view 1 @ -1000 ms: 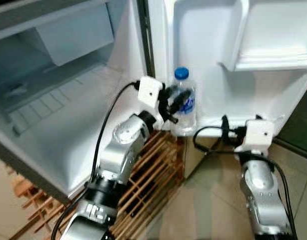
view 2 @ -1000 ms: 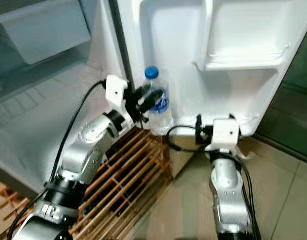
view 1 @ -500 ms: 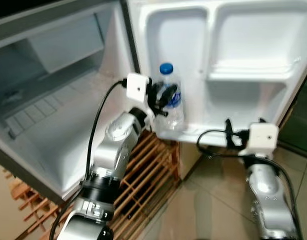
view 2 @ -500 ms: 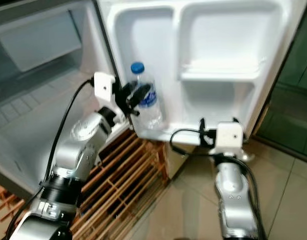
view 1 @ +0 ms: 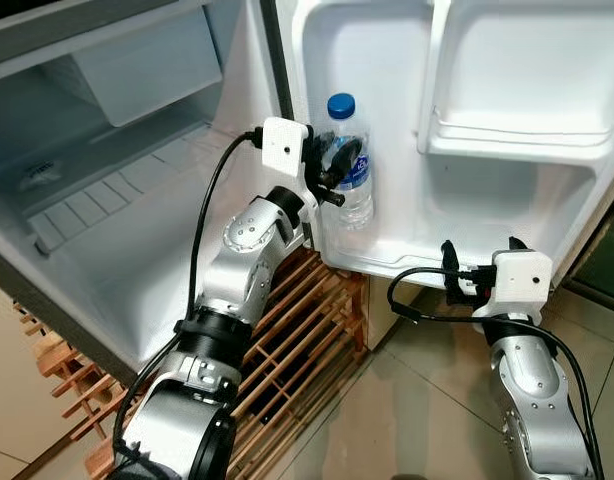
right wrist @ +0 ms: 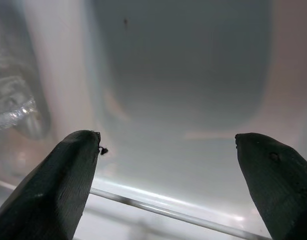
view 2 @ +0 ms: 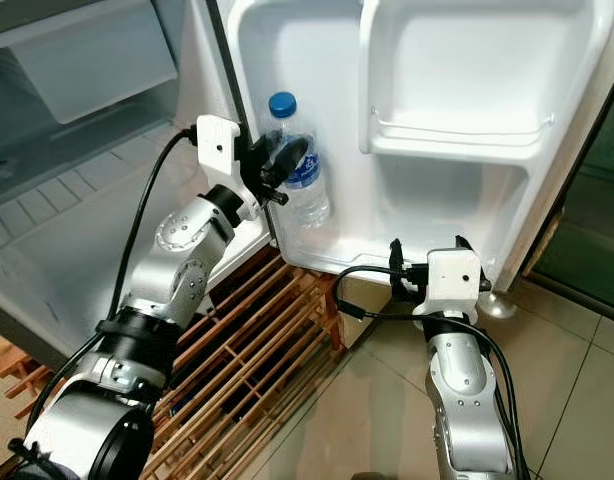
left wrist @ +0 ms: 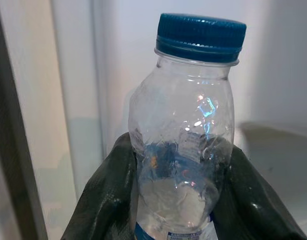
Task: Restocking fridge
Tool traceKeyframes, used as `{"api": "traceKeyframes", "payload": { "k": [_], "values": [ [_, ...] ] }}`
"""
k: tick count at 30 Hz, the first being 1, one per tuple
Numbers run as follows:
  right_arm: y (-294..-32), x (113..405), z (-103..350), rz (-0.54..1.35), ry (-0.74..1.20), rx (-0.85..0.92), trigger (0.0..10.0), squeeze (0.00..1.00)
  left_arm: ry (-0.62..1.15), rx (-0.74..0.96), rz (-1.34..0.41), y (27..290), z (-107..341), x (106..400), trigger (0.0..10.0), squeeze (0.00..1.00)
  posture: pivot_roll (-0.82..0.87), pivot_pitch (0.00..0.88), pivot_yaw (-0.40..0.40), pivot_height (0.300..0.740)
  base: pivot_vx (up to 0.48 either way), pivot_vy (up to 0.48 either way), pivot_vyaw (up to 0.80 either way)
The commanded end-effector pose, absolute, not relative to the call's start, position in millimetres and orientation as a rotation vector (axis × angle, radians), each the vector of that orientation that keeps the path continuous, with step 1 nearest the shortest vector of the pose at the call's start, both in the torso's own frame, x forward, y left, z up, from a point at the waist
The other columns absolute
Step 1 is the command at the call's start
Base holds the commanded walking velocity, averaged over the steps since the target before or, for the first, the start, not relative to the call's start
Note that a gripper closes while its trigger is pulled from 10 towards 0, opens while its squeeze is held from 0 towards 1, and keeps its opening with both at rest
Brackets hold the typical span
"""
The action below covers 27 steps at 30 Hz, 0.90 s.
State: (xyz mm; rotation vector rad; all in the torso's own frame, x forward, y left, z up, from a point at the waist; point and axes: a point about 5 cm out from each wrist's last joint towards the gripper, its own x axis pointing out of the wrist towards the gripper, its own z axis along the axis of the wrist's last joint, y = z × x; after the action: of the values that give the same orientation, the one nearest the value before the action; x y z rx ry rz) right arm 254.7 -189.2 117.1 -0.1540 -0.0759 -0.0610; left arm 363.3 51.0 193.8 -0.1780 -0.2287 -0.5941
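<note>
We see the open fridge [view 1: 107, 230] with its door [view 1: 487, 190] swung wide, and a wooden slatted rack [view 1: 307, 340] on the floor beneath our left arm. Our left pincer [view 1: 339, 172] is clamped around the waist of a clear water bottle [view 1: 349, 165] with a blue cap [left wrist: 201, 31], which stands upright between its fingers [left wrist: 106, 200] in the door's lower shelf [view 1: 407, 262]. Our right pincer [right wrist: 168, 185] is spread wide and holds nothing, its fingers [right wrist: 53, 185] pointing at the shelf's clear front rail [right wrist: 168, 214], with the bottle off to its left.
</note>
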Motion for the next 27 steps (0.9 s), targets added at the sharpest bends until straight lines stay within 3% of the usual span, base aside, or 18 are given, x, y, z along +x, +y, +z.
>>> {"api": "traceKeyframes", "payload": {
  "k": [1,10,17,18,27],
  "values": [
    [-183,254,124,-0.036,-0.101,-0.146,10.0,0.00,-0.264,-0.193,-0.564,57,194,368,10.0,0.00,-0.25,0.000,0.131,0.740,0.000,0.000,0.00],
    [-177,247,146,0.014,-0.165,-0.142,10.0,0.00,-0.195,-0.130,-0.603,29,169,365,10.0,0.00,-0.28,0.000,0.138,0.740,0.000,0.000,0.00],
    [-187,231,136,0.079,-0.064,-0.107,10.0,0.00,-0.134,-0.079,-0.590,17,153,364,10.0,0.00,-0.29,0.000,0.134,0.740,0.000,0.000,0.00],
    [-188,231,137,0.075,-0.065,-0.106,10.0,0.00,-0.126,-0.087,-0.593,17,153,364,10.0,1.00,-0.29,0.000,0.134,0.740,0.000,0.000,0.00],
    [-182,230,138,0.094,-0.048,-0.093,10.0,0.00,-0.152,-0.088,-0.579,15,161,368,10.0,1.00,-0.29,0.000,0.133,0.740,0.000,0.000,0.00]
  ]
}}
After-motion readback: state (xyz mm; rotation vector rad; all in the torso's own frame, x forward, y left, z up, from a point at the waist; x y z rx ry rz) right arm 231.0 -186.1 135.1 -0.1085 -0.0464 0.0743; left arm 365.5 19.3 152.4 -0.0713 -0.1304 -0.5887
